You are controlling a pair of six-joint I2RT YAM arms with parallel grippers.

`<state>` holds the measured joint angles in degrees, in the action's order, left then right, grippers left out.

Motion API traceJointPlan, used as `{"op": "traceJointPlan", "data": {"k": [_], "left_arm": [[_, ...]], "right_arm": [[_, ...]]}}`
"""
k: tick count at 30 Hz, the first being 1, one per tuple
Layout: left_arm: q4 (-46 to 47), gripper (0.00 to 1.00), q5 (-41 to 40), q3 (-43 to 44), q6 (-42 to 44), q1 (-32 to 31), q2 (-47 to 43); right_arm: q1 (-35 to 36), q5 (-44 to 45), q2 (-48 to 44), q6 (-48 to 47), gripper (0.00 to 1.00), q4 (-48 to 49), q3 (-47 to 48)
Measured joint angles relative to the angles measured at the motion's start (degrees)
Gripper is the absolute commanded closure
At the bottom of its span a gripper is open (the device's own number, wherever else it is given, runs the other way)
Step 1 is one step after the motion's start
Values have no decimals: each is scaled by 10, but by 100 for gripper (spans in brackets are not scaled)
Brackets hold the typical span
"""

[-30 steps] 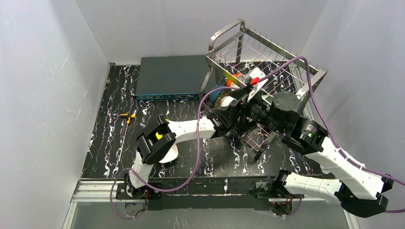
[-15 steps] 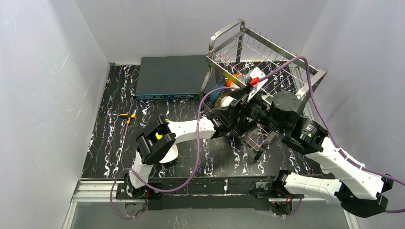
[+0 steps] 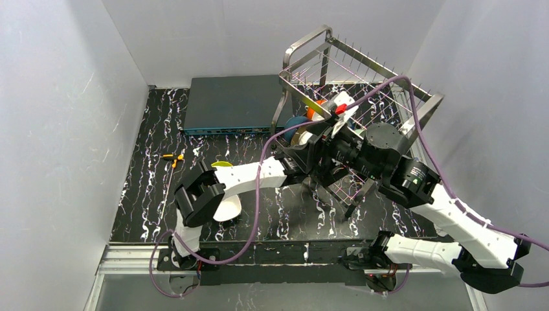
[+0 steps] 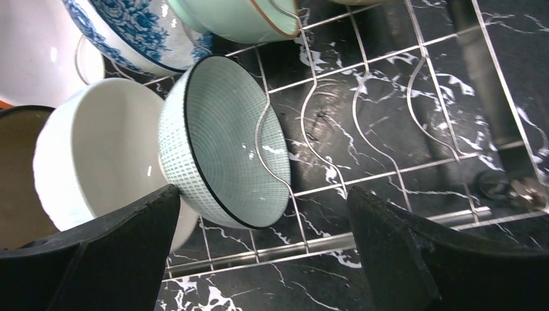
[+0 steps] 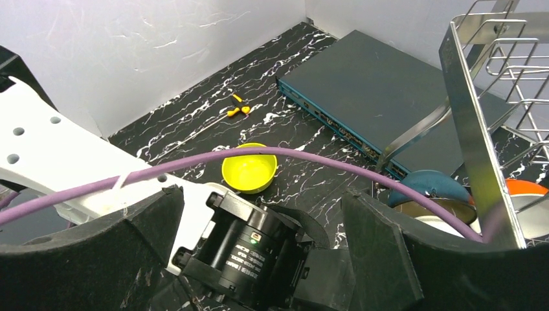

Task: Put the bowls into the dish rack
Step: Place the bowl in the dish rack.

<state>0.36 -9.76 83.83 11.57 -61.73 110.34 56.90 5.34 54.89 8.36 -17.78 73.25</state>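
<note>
My left gripper (image 4: 262, 204) is open just above the dish rack's (image 4: 388, 168) lower tier. A pale green patterned bowl (image 4: 220, 142) stands on edge against a wire there, free of both fingers. Beside it sit a white bowl (image 4: 97, 155), a blue floral bowl (image 4: 129, 29), a mint bowl (image 4: 239, 16) and a tan-brown bowl (image 4: 16, 175). My right gripper (image 5: 256, 214) is open above the left arm's wrist, holding nothing. A yellow bowl (image 5: 249, 170) lies on the table, its rim also showing in the top view (image 3: 222, 164). A white bowl (image 3: 228, 207) lies under the left elbow.
The dish rack (image 3: 362, 71) stands at the back right, with a flat dark grey-blue box (image 3: 233, 102) to its left. A small orange and yellow tool (image 3: 172, 157) lies on the black marbled table (image 3: 155, 194). A purple cable (image 5: 291, 155) crosses the right wrist view.
The left arm's elbow has swung left and its forearm has shifted left too, uncovering the yellow bowl's rim. The left jaws have spread wider. The right arm shifted slightly left.
</note>
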Motion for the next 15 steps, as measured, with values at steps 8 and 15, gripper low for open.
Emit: {"op": "traceJointPlan", "data": {"k": [8,15], "left_arm": [[-23,2,90,-71,-35,-2,-83],[22,2,126,-143,-96,-3,-241]], "right_arm": [[0,-15,19,12,1,10,5],[0,-48,60,52,1,37,60]]}}
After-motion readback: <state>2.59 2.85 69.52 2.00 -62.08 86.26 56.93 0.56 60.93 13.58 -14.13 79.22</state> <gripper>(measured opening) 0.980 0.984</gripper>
